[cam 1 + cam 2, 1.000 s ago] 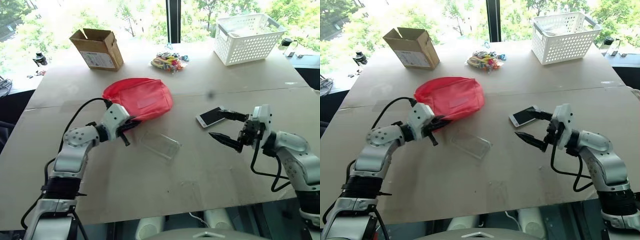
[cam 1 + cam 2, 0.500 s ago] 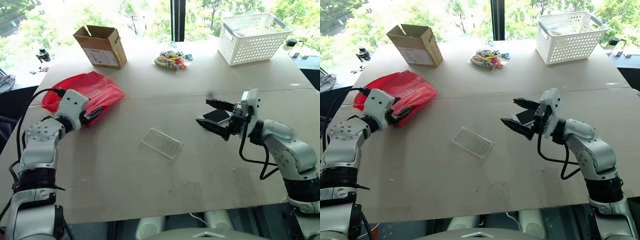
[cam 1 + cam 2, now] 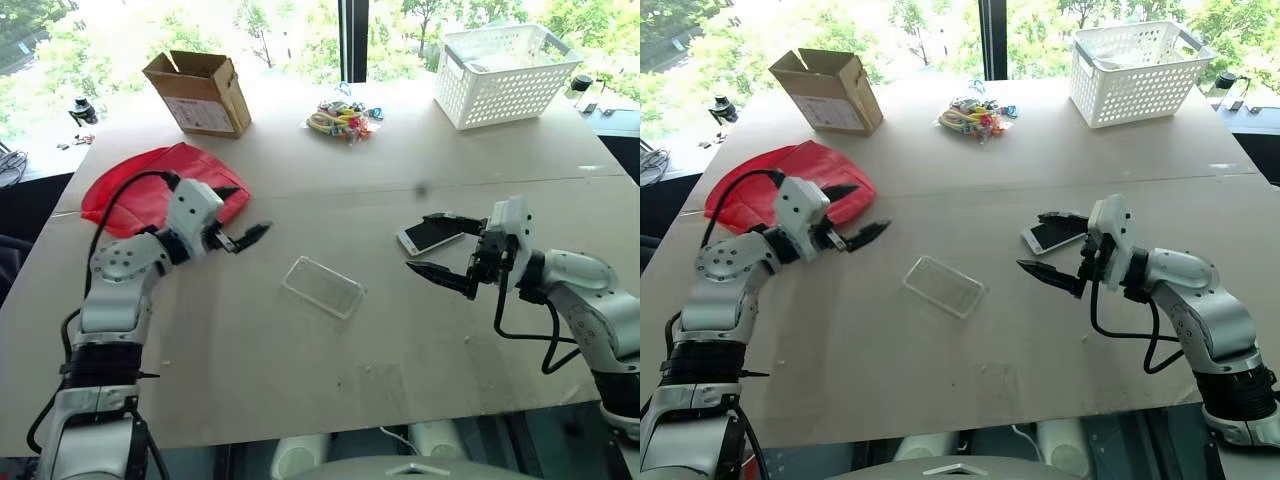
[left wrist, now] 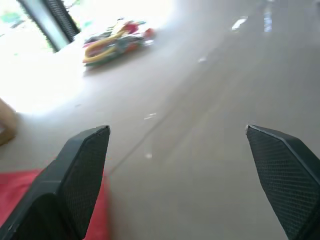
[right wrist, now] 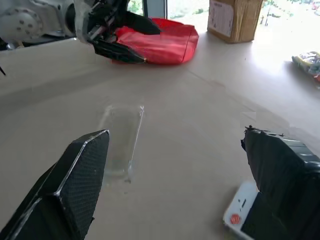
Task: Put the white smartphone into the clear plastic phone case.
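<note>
On the bench (image 3: 300, 400), our left jaws and right jaws gape wide, holding nothing; phone (image 3: 428, 236) lies apart from case (image 3: 322, 287).

The setting was judged an indoor test or laboratory workspace. A broad work table (image 3: 300, 400) surfaced in plain brown board was placed against full-height windows with trees outside. Assorted props were laid out at its far edge: a cardboard box (image 3: 197, 94), a white perforated basket (image 3: 505, 74), and coloured odds and ends (image 3: 343, 122).
</note>
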